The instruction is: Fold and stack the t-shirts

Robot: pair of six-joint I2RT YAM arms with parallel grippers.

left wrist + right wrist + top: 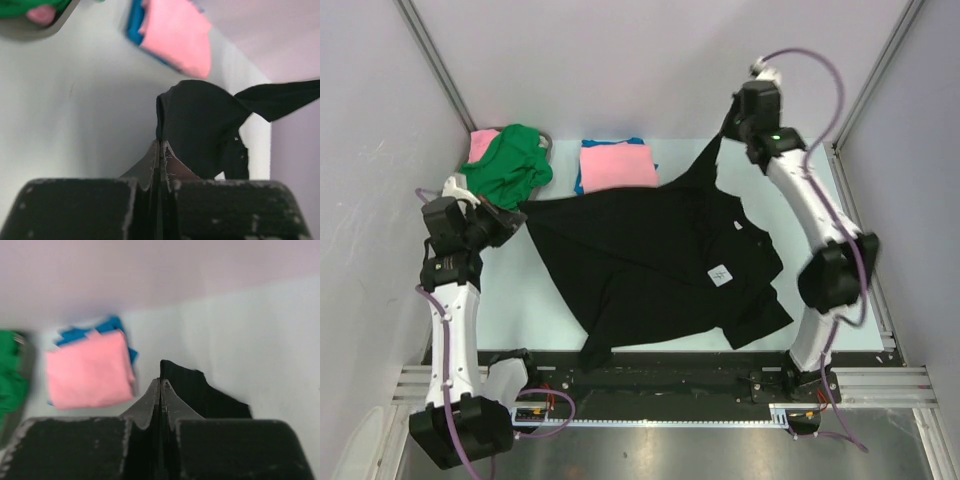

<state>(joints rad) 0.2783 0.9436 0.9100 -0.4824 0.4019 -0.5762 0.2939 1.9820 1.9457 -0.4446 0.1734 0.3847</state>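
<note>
Top view, left claw: the left gripper (516,216) has its fingers pressed together on the left corner of the black t-shirt (660,260), high over the table (520,300).
Top view, right claw: the right gripper (730,128) is clamped on the far corner of the same shirt and lifts it clear of the table near the back wall.
Top view, black shirt: it is stretched between the two claws. The rest lies rumpled across the middle of the table, with the white label (720,274) facing up and one tail reaching the near edge.
Top view, other shirts: a heaped green t-shirt (510,165) sits at the far left with pink cloth (483,143) showing beneath it. A folded pink t-shirt (617,165) lies on a blue t-shirt (582,182) just beyond the black one.
Left wrist view, claw: the fingers (150,162) meet with no gap, and black cloth rises from their tips.
Left wrist view, container: a grey bin (30,34) at the top left holds green and pink cloth.
Left wrist view, surroundings: the pink and blue stack lies beyond, apart from the black cloth.
Right wrist view, claw: the fingers (172,402) are fully together and pinch a black fold.
Right wrist view, surroundings: the pink shirt on the blue one lies to the left, with blurred green at the frame edge.
</note>
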